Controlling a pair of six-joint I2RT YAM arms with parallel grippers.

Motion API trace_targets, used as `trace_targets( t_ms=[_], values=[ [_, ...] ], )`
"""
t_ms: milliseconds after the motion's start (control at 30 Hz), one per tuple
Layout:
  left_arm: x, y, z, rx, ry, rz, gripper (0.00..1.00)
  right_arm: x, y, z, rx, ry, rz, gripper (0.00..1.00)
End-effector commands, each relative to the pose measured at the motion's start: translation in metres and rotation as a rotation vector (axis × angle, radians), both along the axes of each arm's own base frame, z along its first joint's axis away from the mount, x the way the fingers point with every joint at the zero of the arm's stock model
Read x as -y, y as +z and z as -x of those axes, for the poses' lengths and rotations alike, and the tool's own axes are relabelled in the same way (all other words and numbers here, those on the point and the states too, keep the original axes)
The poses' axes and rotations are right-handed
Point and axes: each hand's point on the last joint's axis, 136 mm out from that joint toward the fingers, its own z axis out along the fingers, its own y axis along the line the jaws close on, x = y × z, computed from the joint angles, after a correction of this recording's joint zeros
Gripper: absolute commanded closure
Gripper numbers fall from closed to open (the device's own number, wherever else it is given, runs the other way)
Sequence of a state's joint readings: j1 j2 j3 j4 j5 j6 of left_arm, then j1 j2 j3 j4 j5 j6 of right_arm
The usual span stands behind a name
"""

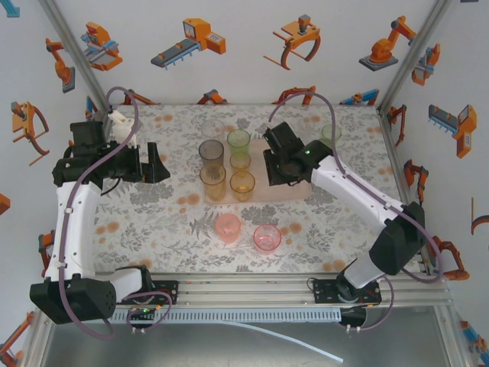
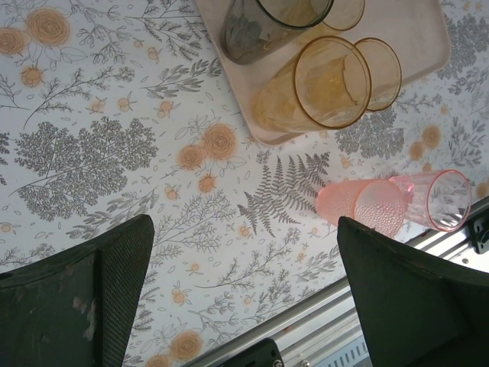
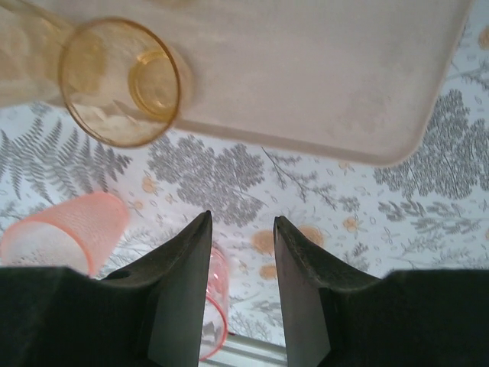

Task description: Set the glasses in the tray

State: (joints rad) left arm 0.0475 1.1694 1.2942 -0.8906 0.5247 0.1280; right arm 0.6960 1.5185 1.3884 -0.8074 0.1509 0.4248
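From above, at least six translucent plastic tumblers (image 1: 212,151), orange, green, smoky grey and clear, stand on the flat pale pink tray (image 1: 263,196). Two pink tumblers (image 1: 228,227) wait on the floral tablecloth (image 1: 153,222), and a pale tumbler (image 1: 331,134) sits beyond the right arm, so it looks roughly two-thirds done. Left wrist: the left gripper (image 2: 244,306) is spread wide and empty over the cloth. Right wrist: the right gripper (image 3: 243,260) has its jaws slightly apart with nothing between them, by the tray's edge.

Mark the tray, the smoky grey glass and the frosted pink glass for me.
tray (image 3: 328,69): right wrist view, bare floor of the tray.
smoky grey glass (image 1: 212,151): top external view, its open mouth.
frosted pink glass (image 1: 228,227): top external view, its open mouth.
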Motion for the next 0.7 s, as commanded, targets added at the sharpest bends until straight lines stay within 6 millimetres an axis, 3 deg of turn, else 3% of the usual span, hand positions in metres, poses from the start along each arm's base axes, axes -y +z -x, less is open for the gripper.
trace_targets(
  t_ms=[0, 267, 667],
  values=[
    [0.002, 0.005, -0.002, 0.003, -0.016, 0.015, 0.03, 0.022, -0.013, 0.026, -0.039, 0.020, 0.037, 0.61],
    [0.003, -0.003, 0.000, -0.017, -0.027, 0.019, 0.03, 0.031, -0.029, 0.080, -0.130, 0.098, -0.045, 0.61],
    [0.003, -0.005, -0.002, -0.023, -0.019, 0.022, 0.03, 0.021, -0.049, 0.119, -0.237, 0.182, -0.059, 0.61]
  ],
)
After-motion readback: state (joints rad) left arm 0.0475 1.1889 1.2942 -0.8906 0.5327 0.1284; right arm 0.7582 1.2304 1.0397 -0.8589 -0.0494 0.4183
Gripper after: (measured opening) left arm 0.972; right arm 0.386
